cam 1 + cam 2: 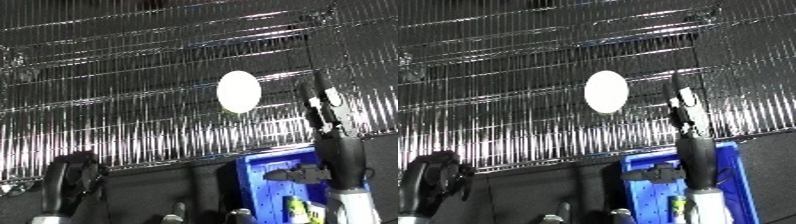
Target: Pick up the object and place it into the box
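Note:
A white oval object (239,91) rests on the wire shelf (115,115), which fills most of the view. My right hand (341,150) is raised just right of the object, apart from it, open, with straight fingers (323,107) pointing up at about its height. The blue bin (264,165) stands below the shelf at the lower right, partly behind my right forearm. My left hand (73,180) hangs low at the lower left, far from the object, and holds nothing that I can see.
The wire shelf's front edge (178,161) runs across above the bin. Inside the bin lies something yellow-green (298,207). A dark floor or surface (160,190) lies between my left hand and the bin.

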Available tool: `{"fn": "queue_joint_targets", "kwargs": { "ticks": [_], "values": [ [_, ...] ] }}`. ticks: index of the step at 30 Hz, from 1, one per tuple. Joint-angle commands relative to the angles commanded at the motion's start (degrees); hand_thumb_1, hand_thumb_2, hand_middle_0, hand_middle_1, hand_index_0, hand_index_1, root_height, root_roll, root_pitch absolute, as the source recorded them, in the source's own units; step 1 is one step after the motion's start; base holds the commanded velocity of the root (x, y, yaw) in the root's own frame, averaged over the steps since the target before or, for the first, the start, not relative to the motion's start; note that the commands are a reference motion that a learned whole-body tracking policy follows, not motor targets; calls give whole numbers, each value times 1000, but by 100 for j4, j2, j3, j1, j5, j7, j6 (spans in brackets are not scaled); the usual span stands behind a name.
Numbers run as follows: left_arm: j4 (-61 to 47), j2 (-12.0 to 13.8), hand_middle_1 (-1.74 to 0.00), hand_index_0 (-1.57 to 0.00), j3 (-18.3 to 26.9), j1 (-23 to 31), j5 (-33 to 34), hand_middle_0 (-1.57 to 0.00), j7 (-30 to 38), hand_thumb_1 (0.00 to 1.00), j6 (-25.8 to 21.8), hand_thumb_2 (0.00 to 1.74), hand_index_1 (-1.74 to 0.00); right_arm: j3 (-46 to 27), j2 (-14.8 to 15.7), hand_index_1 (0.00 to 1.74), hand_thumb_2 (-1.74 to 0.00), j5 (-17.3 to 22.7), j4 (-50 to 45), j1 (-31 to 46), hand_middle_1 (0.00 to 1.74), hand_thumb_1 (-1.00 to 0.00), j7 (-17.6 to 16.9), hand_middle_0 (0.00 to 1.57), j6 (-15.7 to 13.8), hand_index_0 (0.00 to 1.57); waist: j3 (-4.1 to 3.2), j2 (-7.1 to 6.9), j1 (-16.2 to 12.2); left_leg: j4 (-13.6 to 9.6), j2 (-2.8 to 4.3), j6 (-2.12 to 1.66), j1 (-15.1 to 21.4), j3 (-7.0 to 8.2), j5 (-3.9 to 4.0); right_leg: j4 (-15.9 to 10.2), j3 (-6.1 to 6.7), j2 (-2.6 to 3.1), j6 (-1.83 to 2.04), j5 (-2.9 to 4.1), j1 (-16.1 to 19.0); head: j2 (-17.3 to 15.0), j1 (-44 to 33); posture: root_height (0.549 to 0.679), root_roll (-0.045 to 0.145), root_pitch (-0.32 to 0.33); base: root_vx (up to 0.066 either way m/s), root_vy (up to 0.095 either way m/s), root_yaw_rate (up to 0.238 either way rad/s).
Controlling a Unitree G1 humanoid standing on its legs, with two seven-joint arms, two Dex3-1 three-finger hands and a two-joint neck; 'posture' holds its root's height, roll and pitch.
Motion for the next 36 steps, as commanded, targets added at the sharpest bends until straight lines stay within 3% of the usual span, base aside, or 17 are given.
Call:
{"fn": "queue_joint_targets", "kwargs": {
  "ticks": [17,23,36],
  "values": [
    [-60,36,-1740,-1570,-100,-388,33,-1570,230,1000,-78,1740,-1740,49,-18,0,0,-190,320,-501,0,0,-254,0,154,0,0,98,-56,586,-44,69,-835,47,-183,604,50,57,-2,-69,-944,564,367,605,44,33,-26,16,5],
    [-66,16,-1740,-1570,-215,-592,28,-1570,286,1000,-11,1740,-1740,231,-60,0,0,-292,727,-809,0,0,-372,0,337,0,0,132,-30,650,-59,80,-1018,51,-207,669,64,62,-4,-64,-1147,733,600,603,42,54,-34,13,7],
    [60,46,-1740,-1570,-447,-1016,-17,-1570,343,1000,45,1740,-1740,417,-139,0,0,-89,1393,-1730,0,0,-525,0,286,0,0,246,60,744,-128,107,-1326,51,-246,767,63,36,22,-16,-1503,1066,1044,599,39,87,-30,10,31]
  ]
}}
